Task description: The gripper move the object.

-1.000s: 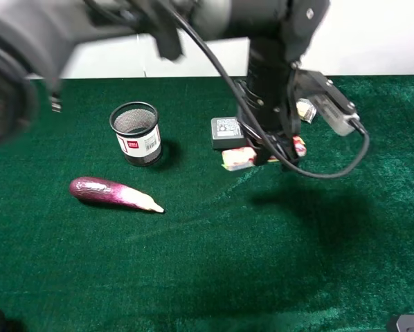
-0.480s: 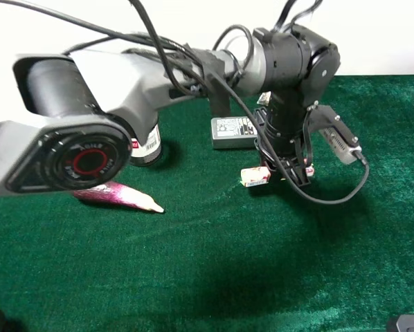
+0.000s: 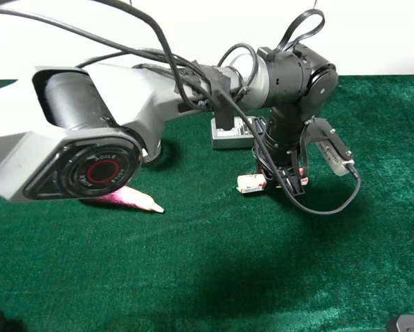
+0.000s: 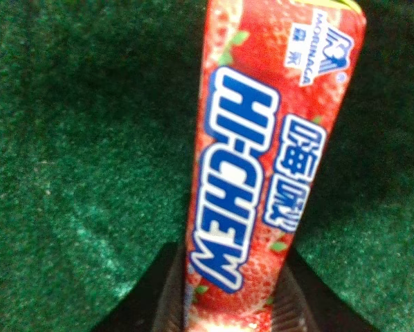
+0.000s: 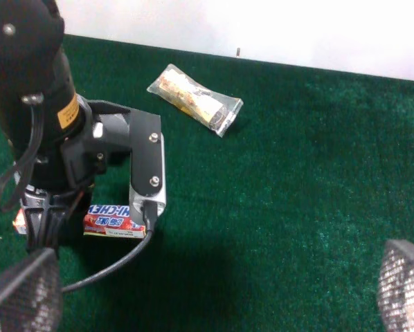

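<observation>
At 3 o'clock of the eggplant (image 3: 136,200), near mid-bench, the Hi-Chew roll (image 3: 250,183) sits clamped in the left pincer (image 3: 280,181), low over the green bench (image 3: 214,277). Best carry it level, clear of the grey adapter (image 3: 231,142) at 12 o'clock. The right pincer (image 5: 212,294) gapes wide.

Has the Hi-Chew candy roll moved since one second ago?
Yes. The Hi-Chew candy roll moved toward the table's front edge, away from the grey power adapter.
</observation>
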You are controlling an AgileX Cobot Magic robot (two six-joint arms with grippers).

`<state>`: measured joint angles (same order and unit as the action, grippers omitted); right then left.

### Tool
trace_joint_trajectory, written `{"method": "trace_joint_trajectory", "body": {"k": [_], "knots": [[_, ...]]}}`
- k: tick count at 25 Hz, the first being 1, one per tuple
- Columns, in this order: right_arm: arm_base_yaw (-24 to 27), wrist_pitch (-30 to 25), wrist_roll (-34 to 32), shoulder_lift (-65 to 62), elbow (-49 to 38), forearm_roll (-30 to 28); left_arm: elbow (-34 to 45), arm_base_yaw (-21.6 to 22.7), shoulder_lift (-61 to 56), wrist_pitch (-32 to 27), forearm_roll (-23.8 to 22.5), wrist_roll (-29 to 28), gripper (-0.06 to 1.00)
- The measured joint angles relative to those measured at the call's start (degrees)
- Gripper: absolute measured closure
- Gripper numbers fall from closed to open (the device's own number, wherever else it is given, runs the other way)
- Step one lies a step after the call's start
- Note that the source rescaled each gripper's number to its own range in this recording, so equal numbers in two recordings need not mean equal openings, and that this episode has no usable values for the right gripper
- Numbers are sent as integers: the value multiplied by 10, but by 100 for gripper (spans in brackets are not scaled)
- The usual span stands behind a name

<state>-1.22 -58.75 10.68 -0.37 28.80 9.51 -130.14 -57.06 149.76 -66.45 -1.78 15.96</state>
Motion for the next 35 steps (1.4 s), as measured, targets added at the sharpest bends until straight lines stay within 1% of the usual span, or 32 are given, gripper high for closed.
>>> {"method": "trace_joint_trajectory", "body": {"k": [14, 15, 16, 18, 20, 21, 22, 24, 27, 29, 35], "knots": [[0, 0, 0, 0, 0, 0, 0, -1, 3, 0, 0, 0, 94], [0, 0, 0, 0, 0, 0, -1, -3, 3, 0, 0, 0, 91], [0, 0, 0, 0, 0, 0, -1, -4, 3, 0, 0, 0, 85], [0, 0, 0, 0, 0, 0, -3, -4, 3, 0, -2, 0, 58], [0, 0, 0, 0, 0, 0, -4, -5, 3, 0, -4, 1, 33], [0, 0, 0, 0, 0, 0, -4, -5, 3, 0, -5, 1, 22], [0, 0, 0, 0, 0, 0, -6, -5, 3, 0, -5, 1, 14], [0, 0, 0, 0, 0, 0, -15, -5, 3, 0, -5, 1, 3], [0, 0, 0, 0, 0, 0, -43, -5, 2, 0, -12, -1, -4], [0, 0, 0, 0, 0, 0, -53, -5, -5, 0, -15, -3, -5], [0, 0, 0, 0, 0, 0, -53, -5, -59, -1, -20, -16, -5]]}}
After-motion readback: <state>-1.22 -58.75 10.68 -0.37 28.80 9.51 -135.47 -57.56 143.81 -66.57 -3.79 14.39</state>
